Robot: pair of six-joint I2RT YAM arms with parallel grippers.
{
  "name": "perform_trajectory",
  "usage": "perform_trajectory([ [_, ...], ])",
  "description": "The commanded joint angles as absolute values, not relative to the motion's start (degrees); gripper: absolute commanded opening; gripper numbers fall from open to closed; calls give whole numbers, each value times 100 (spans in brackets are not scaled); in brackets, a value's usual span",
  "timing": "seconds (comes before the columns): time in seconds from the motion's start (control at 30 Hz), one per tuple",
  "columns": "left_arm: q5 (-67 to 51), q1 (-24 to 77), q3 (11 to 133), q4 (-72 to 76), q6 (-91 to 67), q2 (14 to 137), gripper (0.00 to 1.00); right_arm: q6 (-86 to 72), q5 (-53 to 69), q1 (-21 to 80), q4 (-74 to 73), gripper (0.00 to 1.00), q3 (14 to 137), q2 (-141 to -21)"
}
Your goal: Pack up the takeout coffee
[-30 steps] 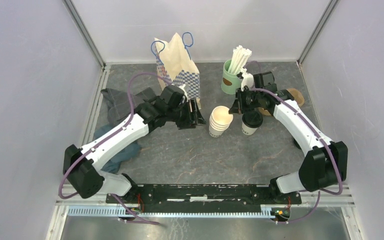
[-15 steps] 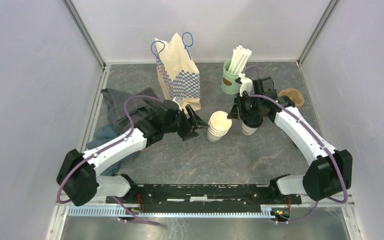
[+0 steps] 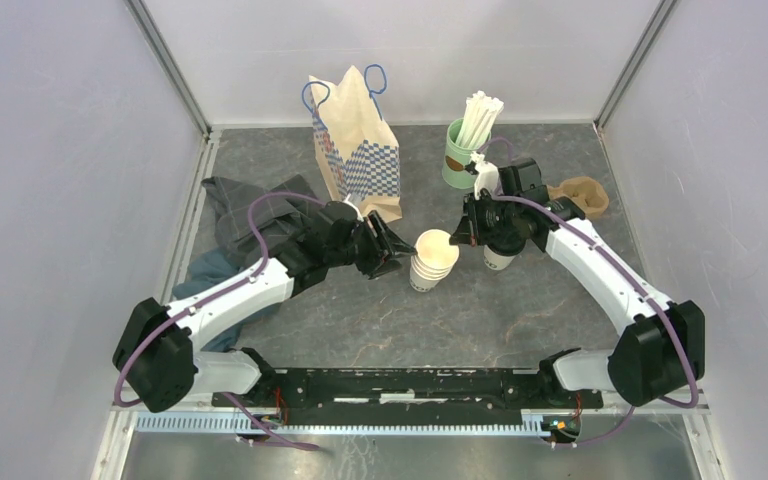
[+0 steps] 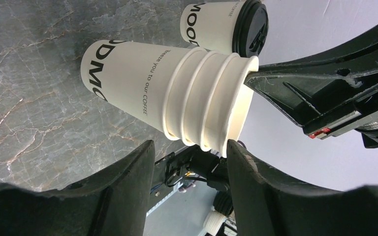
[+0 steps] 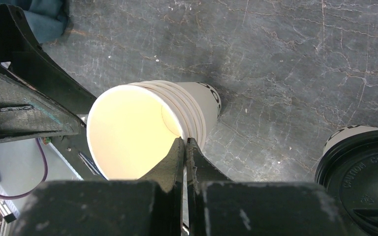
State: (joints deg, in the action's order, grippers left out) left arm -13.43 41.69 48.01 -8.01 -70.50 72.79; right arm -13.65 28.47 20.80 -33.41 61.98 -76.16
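A tilted stack of lidless white paper cups point(image 3: 432, 262) stands mid-table; its black print shows in the left wrist view point(image 4: 142, 83). My right gripper point(image 3: 458, 238) is shut on the stack's top rim point(image 5: 184, 143), one finger inside the mouth and one outside. My left gripper point(image 3: 392, 250) is open at the stack's left side, its fingertips point(image 4: 189, 147) either side of the rims' lower edge. A white takeout coffee cup with a black lid point(image 3: 500, 257) stands just right of the stack point(image 4: 226, 24) point(image 5: 362, 169), partly under the right arm.
A paper bag with blue checks and blue handles point(image 3: 355, 150) stands at the back. A green cup of white straws point(image 3: 463, 148) and a brown pulp carrier point(image 3: 582, 193) are at the back right. Dark cloth point(image 3: 240, 215) lies at the left.
The left gripper moved down a little beside the stack. The right gripper moved left and nearer; the stack shifted nearer with it and now leans.
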Motion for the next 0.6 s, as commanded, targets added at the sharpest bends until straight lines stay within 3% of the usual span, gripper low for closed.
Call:
perform_trajectory([
  [0.0, -1217, 4158, 4716, -734, -7204, 7110, 62, -1539, 2911, 2132, -3025, 0, 6172, -7392],
  [0.17, -1247, 4149, 4763, -823, -7130, 7248, 55, -1645, 2892, 2163, -2963, 0, 6110, -7324],
  [0.37, -1322, 4090, 4864, -791, -6987, 7440, 59, -1730, 2850, 2258, -2908, 0, 6047, -7287],
  [0.57, -1145, 4088, 4999, -1199, -6541, 7816, 56, -1965, 2726, 2302, -2853, 0, 6180, -7150],
])
